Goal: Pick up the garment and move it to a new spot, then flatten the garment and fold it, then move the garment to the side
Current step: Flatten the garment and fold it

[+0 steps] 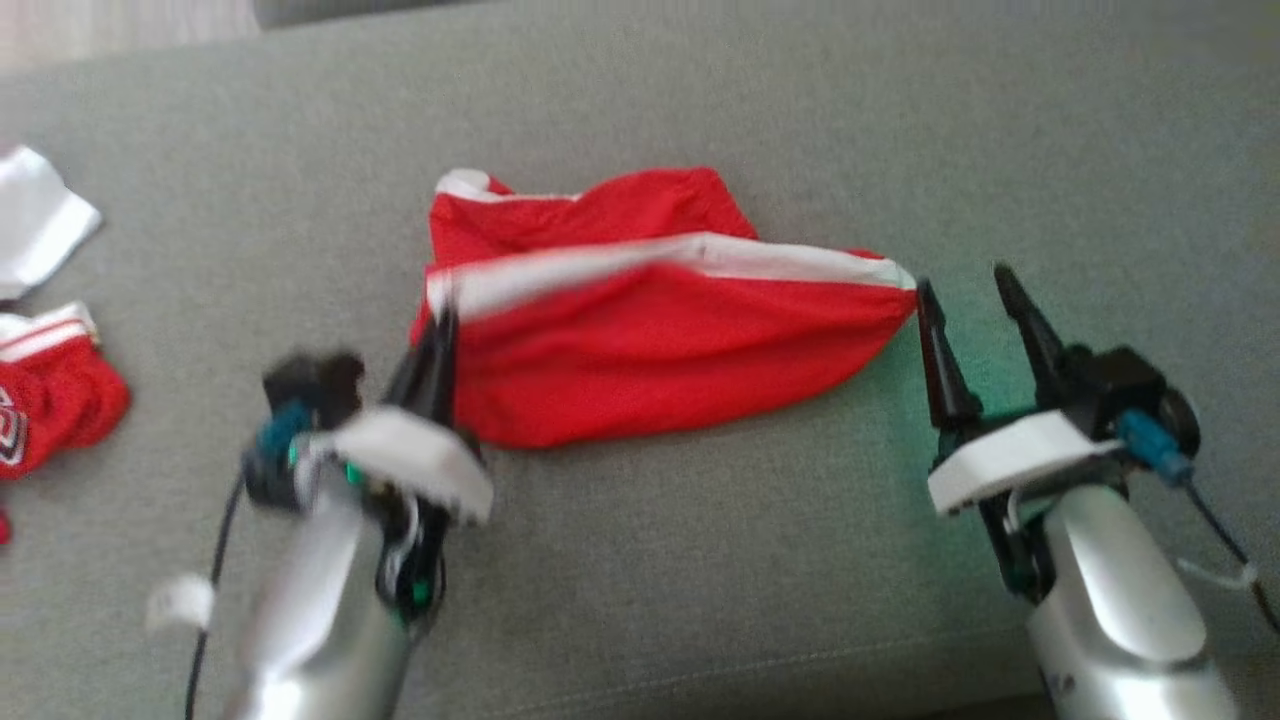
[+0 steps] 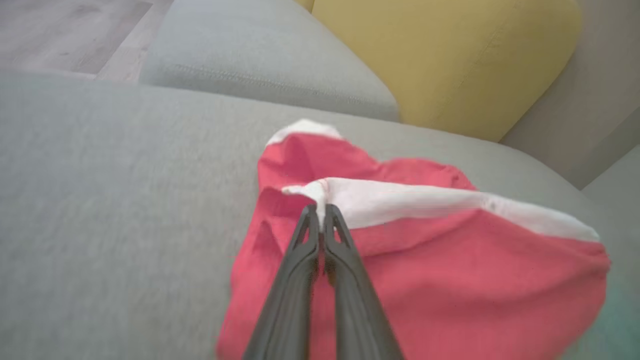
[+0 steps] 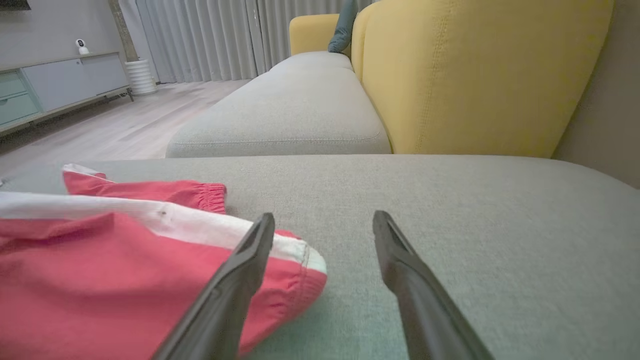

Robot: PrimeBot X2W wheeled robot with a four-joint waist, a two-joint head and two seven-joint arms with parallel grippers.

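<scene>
Head view has the garment [image 1: 660, 350], a pair of red shorts with a white band, lying near the middle of a grey sofa seat [image 1: 700, 560]. The band runs across it from the left corner to the right corner, with a second red fold and a small white edge behind.

The left tool [image 1: 443, 320] is closed on the white band at the garment's left corner. In the left wrist view the two dark fingers [image 2: 300, 280] are pressed together with the band's end pinched at their tips, and the red cloth [image 2: 450, 280] spreads out to the right of them.

The right tool [image 1: 960, 280] stands spread wide at the garment's right corner and holds nothing. In the right wrist view its left finger [image 3: 240, 280] crosses in front of that corner, while the other finger [image 3: 415, 290] is over bare grey fabric. Whether the finger touches the cloth cannot be told.

At the left edge of the head view, well apart from the garment, lie a white cloth [image 1: 35, 215] and another red-and-white piece [image 1: 50, 400]. Behind the seat the right wrist view shows a yellow backrest [image 3: 475, 75], a further grey cushion [image 3: 290, 115], a wooden floor [image 3: 125, 120] and pale curtains [image 3: 200, 40].
</scene>
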